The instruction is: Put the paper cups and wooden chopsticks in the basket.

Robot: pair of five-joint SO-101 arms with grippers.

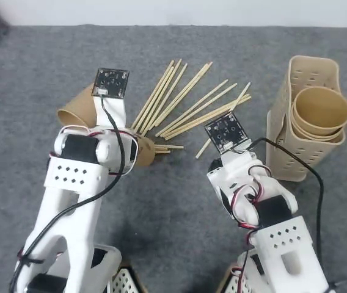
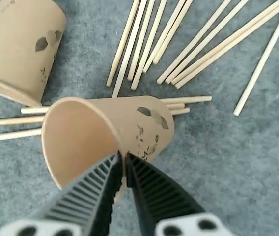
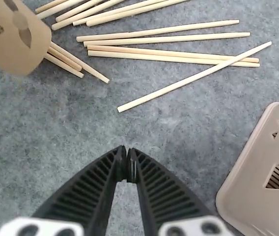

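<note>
My left gripper (image 2: 122, 160) is shut on the rim of a tan paper cup (image 2: 105, 130), which lies tilted over a few wooden chopsticks (image 2: 179, 101); the high view shows this cup (image 1: 145, 151) beside the left arm. A second paper cup (image 1: 77, 108) (image 2: 24, 46) lies on its side just beyond. Several chopsticks (image 1: 186, 101) fan out across the grey mat. My right gripper (image 3: 127, 155) is shut with nothing in it, hovering over bare mat short of a single slanted chopstick (image 3: 193, 76). The beige perforated basket (image 1: 280, 131) (image 3: 257, 191) holds stacked paper cups (image 1: 320, 110).
Grey carpet-like mat (image 1: 179, 201) covers the table, with open room between the two arms. The basket stands close to the right arm's far side. A white wall edge runs along the back.
</note>
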